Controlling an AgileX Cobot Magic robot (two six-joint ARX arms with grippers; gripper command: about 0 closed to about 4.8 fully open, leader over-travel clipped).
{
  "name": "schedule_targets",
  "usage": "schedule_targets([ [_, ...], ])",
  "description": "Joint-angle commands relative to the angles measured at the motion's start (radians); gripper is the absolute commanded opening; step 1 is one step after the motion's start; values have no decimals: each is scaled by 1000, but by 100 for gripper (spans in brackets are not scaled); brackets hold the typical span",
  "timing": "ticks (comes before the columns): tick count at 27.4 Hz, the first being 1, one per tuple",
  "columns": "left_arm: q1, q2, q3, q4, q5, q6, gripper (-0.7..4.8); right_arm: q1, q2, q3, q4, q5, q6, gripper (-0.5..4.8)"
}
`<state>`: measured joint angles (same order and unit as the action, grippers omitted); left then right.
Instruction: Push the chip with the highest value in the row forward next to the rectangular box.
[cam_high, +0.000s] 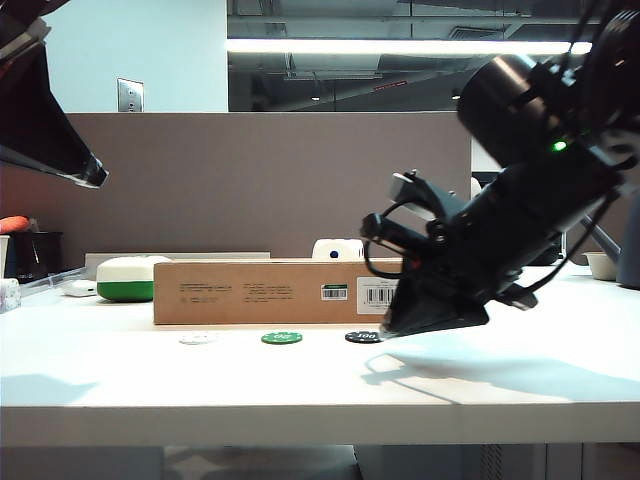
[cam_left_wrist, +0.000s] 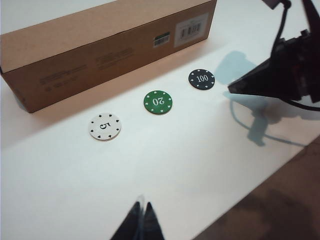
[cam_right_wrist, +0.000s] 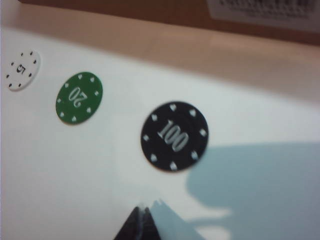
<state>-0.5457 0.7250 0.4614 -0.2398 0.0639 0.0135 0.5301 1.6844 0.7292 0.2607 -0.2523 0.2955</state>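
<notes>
Black 100 chip (cam_right_wrist: 174, 136) right under my right gripper (cam_right_wrist: 142, 220)

Fingertips pinched together just short of it; green 20 chip (cam_right_wrist: 79, 97) beside it, white 5 chip (cam_right_wrist: 21, 70) further along.

Office, open-plan type. White worktop (cam_high: 200, 380) backed by a grey-brown fabric partition (cam_high: 270, 180), cubicle style. Above the partition: exposed dark ceiling with ducts and one long fluorescent strip light (cam_high: 400, 46). Pale blue wall on the left with a metal switch plate (cam_high: 130, 95). Beyond the partition's right end, the same white worktop with a small bowl (cam_high: 602, 265). Desk clutter at far left: a dark mug (cam_high: 32, 255). Two robot arms stand on the worktop, so an office bay turned test station.
</notes>
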Motion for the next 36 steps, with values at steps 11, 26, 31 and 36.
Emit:
schedule_targets([
  [11,-1,0,11,10,2,1,-5,11,50,74,5,-9,-19,-5],
  [26,-1,0,11,10,2,1,-5,14,89,74,-2,28,-16,-5],
  [31,-1,0,11,10,2,1,-5,16,114,74,2,14,-14,-5],
  [36,-1,0,11,10,2,1,-5,16,121,74,3,55,-16,-5],
])
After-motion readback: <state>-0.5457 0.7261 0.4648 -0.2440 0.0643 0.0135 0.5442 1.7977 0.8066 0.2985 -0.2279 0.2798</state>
